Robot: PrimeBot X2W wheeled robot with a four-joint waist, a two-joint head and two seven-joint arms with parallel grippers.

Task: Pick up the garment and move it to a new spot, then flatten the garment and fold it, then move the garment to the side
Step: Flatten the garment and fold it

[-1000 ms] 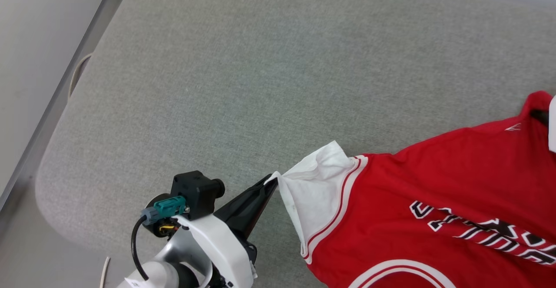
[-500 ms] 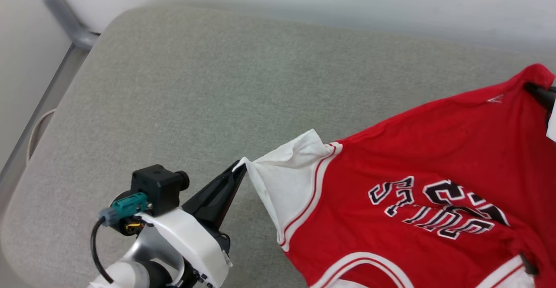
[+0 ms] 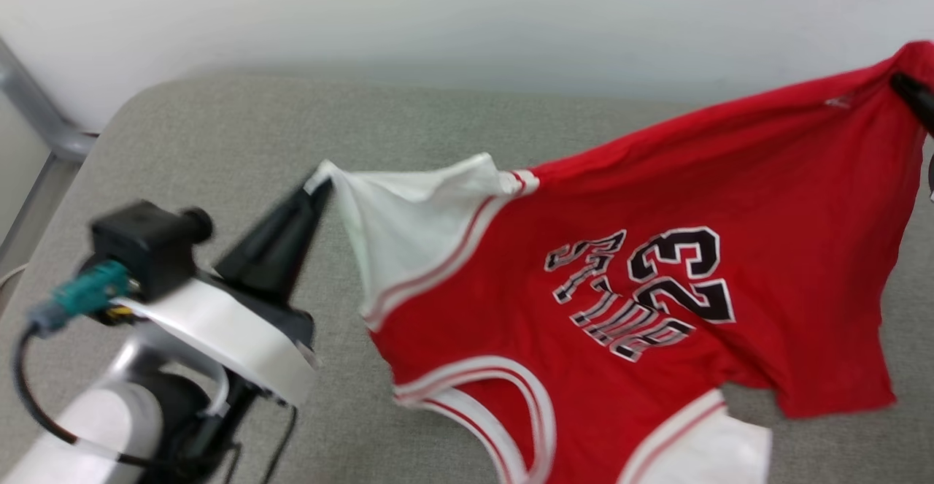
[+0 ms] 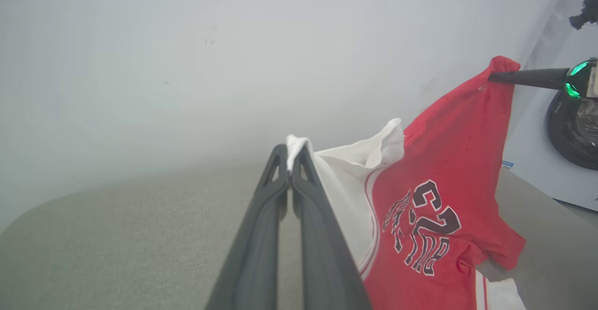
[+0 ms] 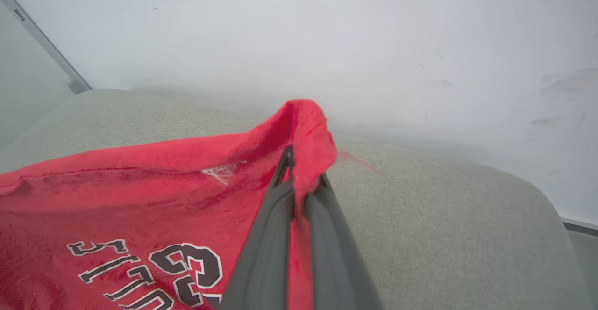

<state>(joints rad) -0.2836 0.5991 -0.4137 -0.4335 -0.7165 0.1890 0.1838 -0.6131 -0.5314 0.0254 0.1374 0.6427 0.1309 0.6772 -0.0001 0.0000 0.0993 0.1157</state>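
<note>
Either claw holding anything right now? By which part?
Red jersey T-shirt, held by both. Left claw pinches the cuff edge of a white sleeve; right claw pinches a red corner of the body, likely at the hem.

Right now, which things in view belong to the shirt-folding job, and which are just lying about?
Part of the job:
- red jersey T-shirt with white sleeves, held up
- left gripper, shut on a white sleeve
- right gripper, shut on a red corner

Just there:
- grey padded fabric surface underneath
- grey metal post
- white wall
</note>
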